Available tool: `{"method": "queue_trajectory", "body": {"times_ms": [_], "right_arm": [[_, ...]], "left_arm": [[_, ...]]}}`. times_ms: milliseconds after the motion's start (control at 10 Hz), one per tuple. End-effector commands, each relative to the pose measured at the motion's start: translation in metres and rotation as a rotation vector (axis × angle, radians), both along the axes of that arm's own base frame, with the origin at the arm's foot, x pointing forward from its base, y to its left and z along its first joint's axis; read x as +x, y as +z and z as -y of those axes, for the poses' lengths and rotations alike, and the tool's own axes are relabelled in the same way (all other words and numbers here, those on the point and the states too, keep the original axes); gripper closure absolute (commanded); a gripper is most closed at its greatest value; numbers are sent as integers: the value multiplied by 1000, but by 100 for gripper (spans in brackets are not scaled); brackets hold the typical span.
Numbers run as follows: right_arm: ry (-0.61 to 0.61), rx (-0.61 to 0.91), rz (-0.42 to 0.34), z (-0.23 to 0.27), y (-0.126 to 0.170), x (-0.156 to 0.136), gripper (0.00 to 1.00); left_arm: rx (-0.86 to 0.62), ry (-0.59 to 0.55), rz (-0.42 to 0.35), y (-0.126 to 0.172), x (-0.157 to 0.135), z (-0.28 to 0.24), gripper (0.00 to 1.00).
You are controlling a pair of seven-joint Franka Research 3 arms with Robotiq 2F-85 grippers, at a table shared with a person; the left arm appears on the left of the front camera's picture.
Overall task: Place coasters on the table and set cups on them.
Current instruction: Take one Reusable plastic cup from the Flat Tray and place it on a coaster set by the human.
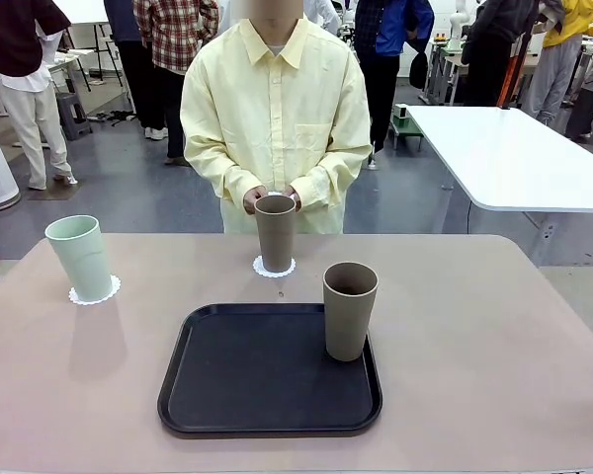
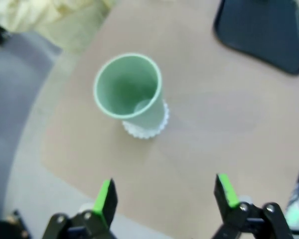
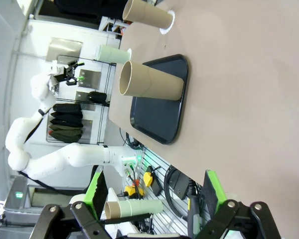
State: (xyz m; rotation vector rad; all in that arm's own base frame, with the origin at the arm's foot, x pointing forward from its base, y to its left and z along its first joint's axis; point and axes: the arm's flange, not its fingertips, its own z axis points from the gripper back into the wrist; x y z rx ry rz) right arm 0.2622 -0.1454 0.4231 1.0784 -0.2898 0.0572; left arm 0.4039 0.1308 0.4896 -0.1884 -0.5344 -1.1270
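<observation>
A mint green cup (image 1: 79, 257) stands on a white coaster (image 1: 95, 292) at the table's (image 1: 494, 336) left. At the far middle, a brown cup (image 1: 275, 232) stands on a second coaster (image 1: 274, 268), with the person's hands (image 1: 252, 200) behind it. Another brown cup (image 1: 349, 309) stands upright on the black tray's right side. My left gripper (image 2: 165, 194) hovers open above the table, short of the green cup (image 2: 129, 92) and its coaster (image 2: 148, 131). My right gripper (image 3: 154, 194) is open and holds nothing, well away from the tray's brown cup (image 3: 152, 84).
The black tray (image 1: 257, 380) lies near the table's front middle, to the right of the green cup. A white table (image 1: 514, 158) stands behind on the right. Bare tabletop lies to the right of the tray (image 3: 159, 114).
</observation>
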Motion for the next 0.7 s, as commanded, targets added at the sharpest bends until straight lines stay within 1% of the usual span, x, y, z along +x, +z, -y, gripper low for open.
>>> {"method": "queue_trajectory", "body": {"times_ms": [0, 200, 400, 500, 600], "right_arm": [[0, 17, 16, 0, 0, 2, 0], [0, 17, 16, 0, 0, 2, 0], [0, 17, 16, 0, 0, 2, 0], [0, 17, 16, 0, 0, 2, 0], [0, 17, 16, 0, 0, 2, 0]], "left_arm": [[58, 12, -42, 12, -23, 29, 0], [136, 59, -19, 26, -38, 61, 0], [146, 67, -28, 32, -39, 83, 0], [109, 34, -20, 32, -34, 59, 0], [109, 34, -20, 32, -34, 59, 0]]}}
